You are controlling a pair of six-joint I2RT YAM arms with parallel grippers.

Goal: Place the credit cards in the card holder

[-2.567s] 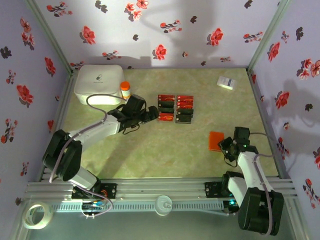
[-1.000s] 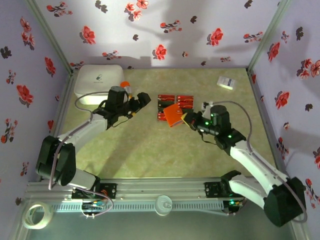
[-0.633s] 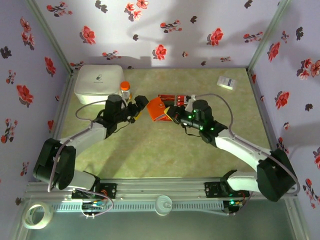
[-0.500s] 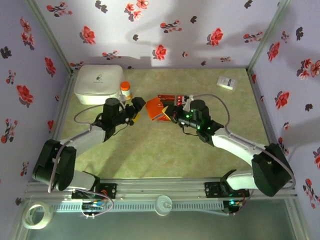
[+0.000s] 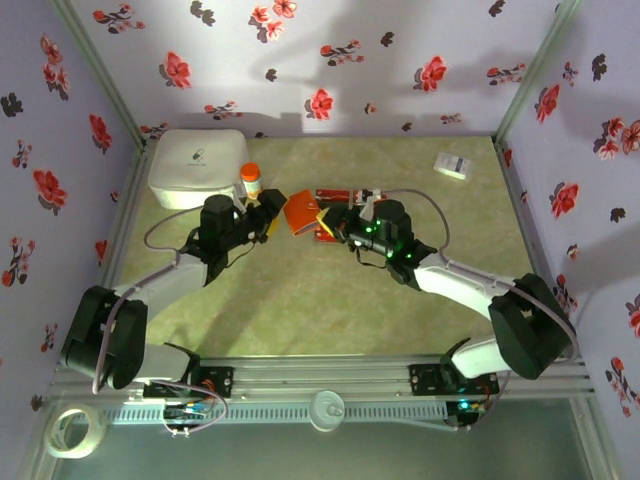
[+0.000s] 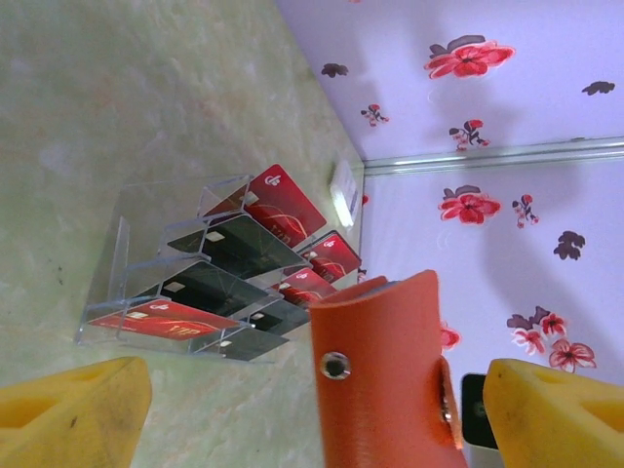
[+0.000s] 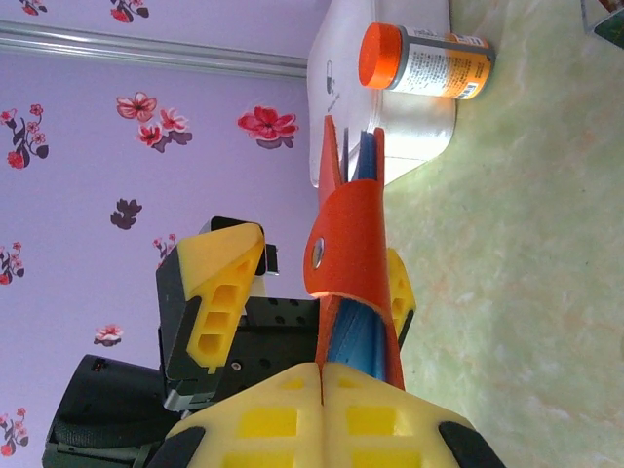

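Holder [image 7: 351,234] (clamped) in right end effector [image 7: 321,370]

a lab test cell: floral-papered walls [image 5: 380,40] box in a green tabletop [image 5: 300,310] on aluminium rails [image 5: 330,378].

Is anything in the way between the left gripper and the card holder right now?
Nothing visible. The left gripper is open with the card holder between its fingers, gripped by the right gripper. The credit cards sit beyond it.

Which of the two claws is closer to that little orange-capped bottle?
Left. The left gripper sits just to the near right of the bottle; the right gripper, clamping the card holder, is farther off to the right.
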